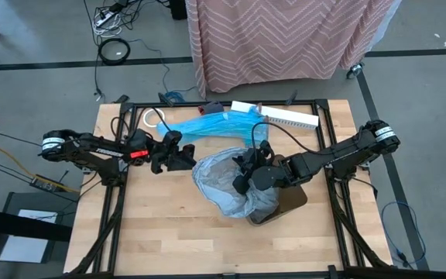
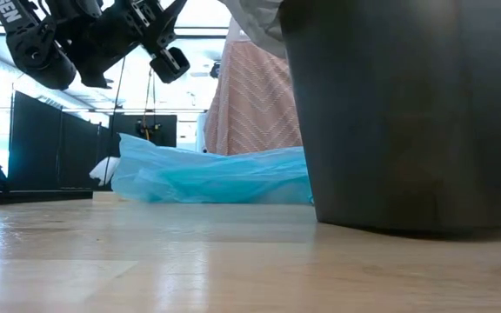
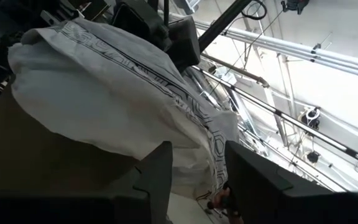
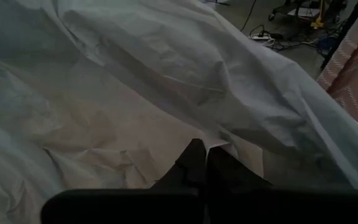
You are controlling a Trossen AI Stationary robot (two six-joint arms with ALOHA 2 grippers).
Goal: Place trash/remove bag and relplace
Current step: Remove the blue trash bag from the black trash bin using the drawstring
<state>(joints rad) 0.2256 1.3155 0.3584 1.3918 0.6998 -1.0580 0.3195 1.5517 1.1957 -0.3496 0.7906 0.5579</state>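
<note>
Grey thin bag [image 1: 227, 184] is draped over the dark bin [image 1: 285, 203] mid-tabletop, pinched by your right gripper [image 4: 205, 152]. Your left gripper [image 3: 197, 168], fingers apart, waits just beside it. You are removing the bag; next, lift it clear of the bin.

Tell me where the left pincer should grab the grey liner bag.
Best guess: the left pincer should take the thin grey translucent plastic bin liner at its loose wrinkled edge nearest that arm, coming in level from the left. The film bunches there, clear of the dark bin. The right pincer already pinches a fold, so the opposite side spreads the mouth.
</note>
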